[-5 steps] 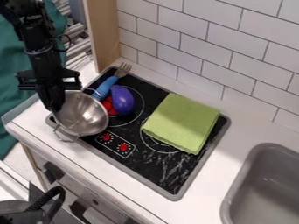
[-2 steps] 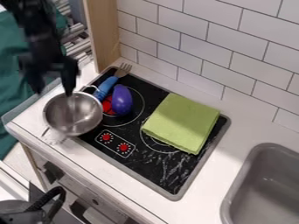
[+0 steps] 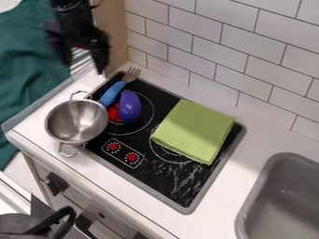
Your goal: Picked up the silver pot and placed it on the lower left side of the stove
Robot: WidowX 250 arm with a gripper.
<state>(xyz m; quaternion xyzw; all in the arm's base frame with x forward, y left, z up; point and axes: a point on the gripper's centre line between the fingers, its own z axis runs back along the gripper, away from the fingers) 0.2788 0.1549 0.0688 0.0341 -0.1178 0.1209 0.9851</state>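
Jaws (image 3: 83,67) spread, up near the wooden panel (image 3: 111,32). Silver pot (image 3: 76,122) straddles the left edge of the stove (image 3: 163,179) and the bench (image 3: 227,186), near the purple eggplant (image 3: 130,106).

No readable words, numbers or brand names — only printed markings on the toy stove (image 3: 156,175).
On its black top, a control panel (image 3: 122,152) outlined in a thin pale line carries two round dial symbols, an upper-left one (image 3: 113,146) and a lower-right one (image 3: 132,157) — each a red centre ringed by small marks, too small to make out as letters or numbers.
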